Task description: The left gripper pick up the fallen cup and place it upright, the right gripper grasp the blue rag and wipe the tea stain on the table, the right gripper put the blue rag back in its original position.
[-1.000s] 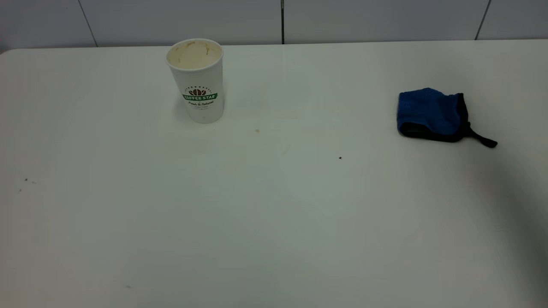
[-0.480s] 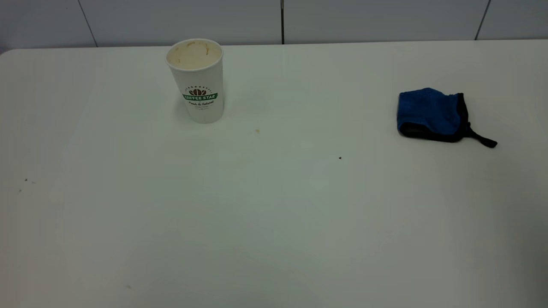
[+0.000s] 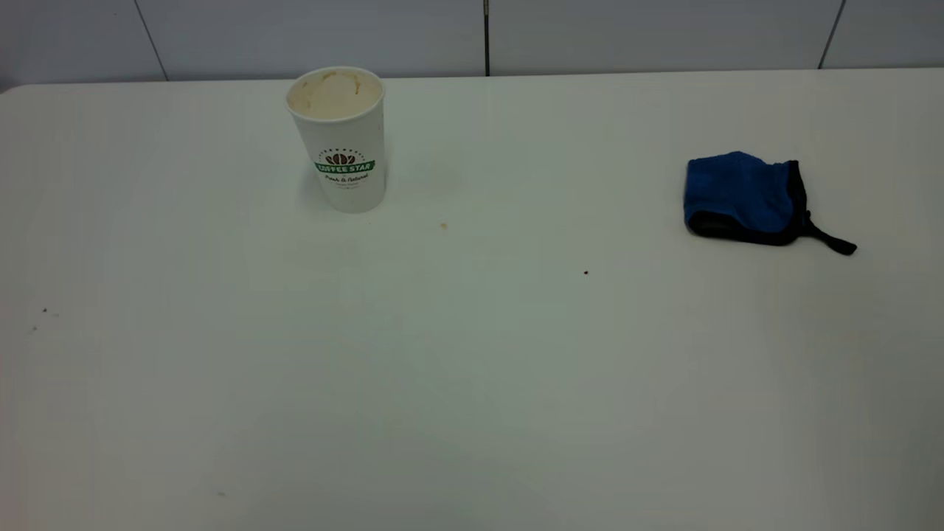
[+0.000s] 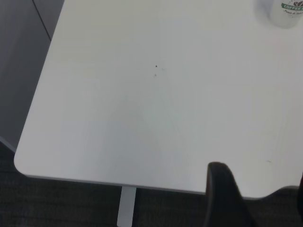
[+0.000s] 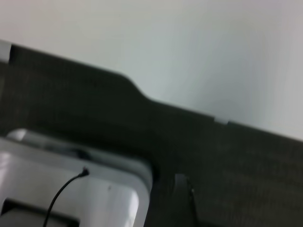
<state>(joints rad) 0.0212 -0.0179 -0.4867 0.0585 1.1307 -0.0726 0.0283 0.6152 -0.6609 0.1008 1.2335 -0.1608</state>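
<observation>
The cup (image 3: 339, 147) stands upright at the back left of the table (image 3: 472, 354), its stained mouth facing up; its base also shows in the left wrist view (image 4: 286, 9). The blue rag (image 3: 741, 195) lies bunched at the right, its black strap tail pointing right. No tan blotch of tea stain shows, only a tiny tan speck (image 3: 443, 226) near the cup. Neither gripper is in the exterior view. My left gripper (image 4: 259, 174) hangs off the table's near left corner, jaws apart and empty. Of my right gripper only a dim fingertip (image 5: 182, 194) shows, off the table over dark floor.
A few tiny dark specks (image 3: 585, 272) dot the table. A grey panelled wall (image 3: 472, 33) runs behind the back edge. In the right wrist view a white block (image 5: 71, 194) with a black cable sits beside the table edge (image 5: 142, 94).
The dark shadow at the table's front right has faded away. The cup and the blue rag have not moved.
</observation>
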